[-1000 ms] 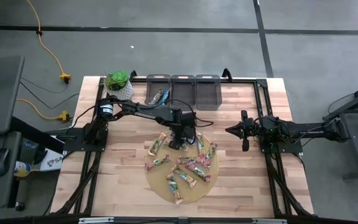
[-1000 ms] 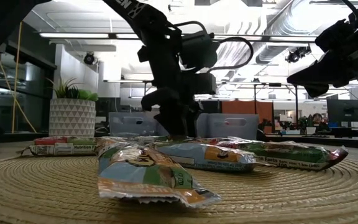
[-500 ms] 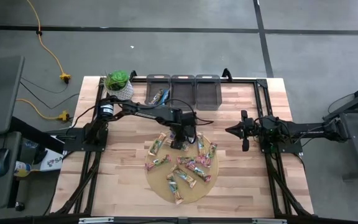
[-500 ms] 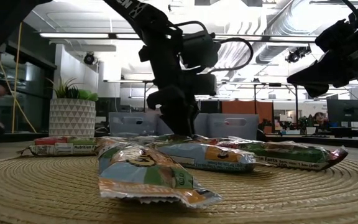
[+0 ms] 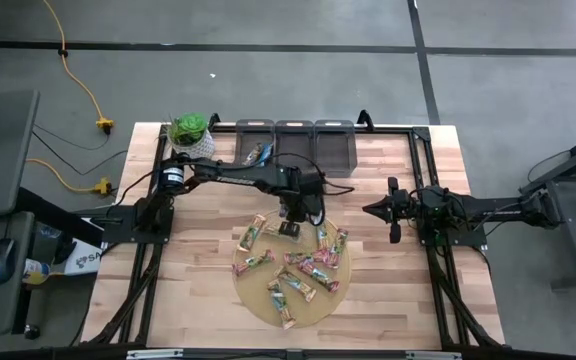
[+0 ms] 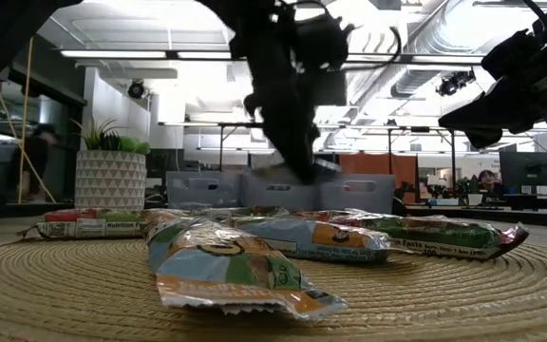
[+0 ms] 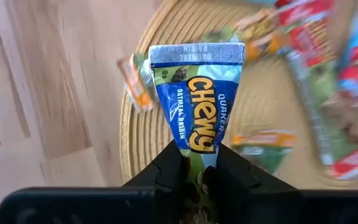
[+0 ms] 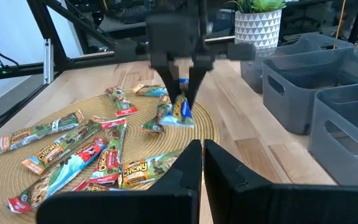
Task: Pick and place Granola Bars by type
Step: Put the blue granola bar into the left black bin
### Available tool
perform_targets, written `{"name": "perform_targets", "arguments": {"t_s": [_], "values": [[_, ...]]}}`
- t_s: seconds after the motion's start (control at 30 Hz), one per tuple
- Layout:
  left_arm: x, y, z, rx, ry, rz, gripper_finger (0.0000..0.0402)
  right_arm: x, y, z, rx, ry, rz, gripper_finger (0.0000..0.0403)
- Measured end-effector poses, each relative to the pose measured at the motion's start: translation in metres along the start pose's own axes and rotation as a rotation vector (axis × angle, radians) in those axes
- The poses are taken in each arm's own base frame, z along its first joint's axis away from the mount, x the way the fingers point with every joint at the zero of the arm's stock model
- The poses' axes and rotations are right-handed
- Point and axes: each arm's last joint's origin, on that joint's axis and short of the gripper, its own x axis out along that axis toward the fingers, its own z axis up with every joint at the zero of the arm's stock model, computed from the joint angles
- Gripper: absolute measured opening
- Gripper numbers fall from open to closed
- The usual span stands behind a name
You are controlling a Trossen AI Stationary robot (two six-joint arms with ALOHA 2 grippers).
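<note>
**Blue bar lifted off the mat**

The wooden table [image 5: 208, 250] stands on grey floor, an open office with ceiling lights behind it. Three grey bins [image 5: 295, 146] line its far edge beside a potted plant [image 5: 190, 135]; the leftmost bin already holds a bar or two. A round woven mat [image 5: 258, 297] at the centre carries the Granola Bars [image 5: 308, 268], roughly a dozen thin shiny packets in green, pink-red and orange-brown, scattered at all angles.

The left gripper [image 7: 199, 171] pinches one end of a blue bar [image 7: 196, 102] printed "Chewy Oatmeal Raisin", which hangs above the mat's far edge, clear of the others. The right gripper [image 8: 202, 149] waits over bare wood to the right of the mat, fingers pressed together and empty.
</note>
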Motion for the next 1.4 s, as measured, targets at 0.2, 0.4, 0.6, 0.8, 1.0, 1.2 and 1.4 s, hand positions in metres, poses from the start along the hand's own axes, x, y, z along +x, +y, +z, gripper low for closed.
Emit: {"name": "perform_targets", "arguments": {"t_s": [0.2, 0.4, 0.6, 0.8, 1.0, 1.2, 1.4], "values": [[-0.044, 0.007, 0.026, 0.001, -0.093, -0.031, 0.0055, 0.000, 0.000, 0.000, 0.000, 0.000, 0.000, 0.0000], [-0.102, 0.027, 0.044, -0.055, -0.262, -0.055, 0.0055, 0.000, 0.000, 0.000, 0.000, 0.000, 0.000, 0.0000], [-0.175, 0.047, 0.039, -0.094, -0.423, 0.038, 0.0055, 0.000, 0.000, 0.000, 0.000, 0.000, 0.000, 0.0000], [-0.249, 0.060, 0.009, -0.188, -0.522, 0.228, 0.0055, 0.000, 0.000, 0.000, 0.000, 0.001, 0.000, 0.0000], [-0.302, 0.070, -0.024, -0.340, -0.561, 0.460, 0.0055, 0.000, 0.000, 0.000, 0.000, 0.002, 0.000, 0.0000], [-0.336, 0.077, -0.054, -0.559, -0.549, 0.704, 0.0055, 0.000, 0.000, 0.000, 0.000, 0.002, 0.000, 0.0000], [-0.341, 0.090, -0.082, -0.885, -0.465, 0.848, 0.0055, 0.000, 0.000, 0.000, 0.000, 0.002, 0.000, 0.0000]]}}
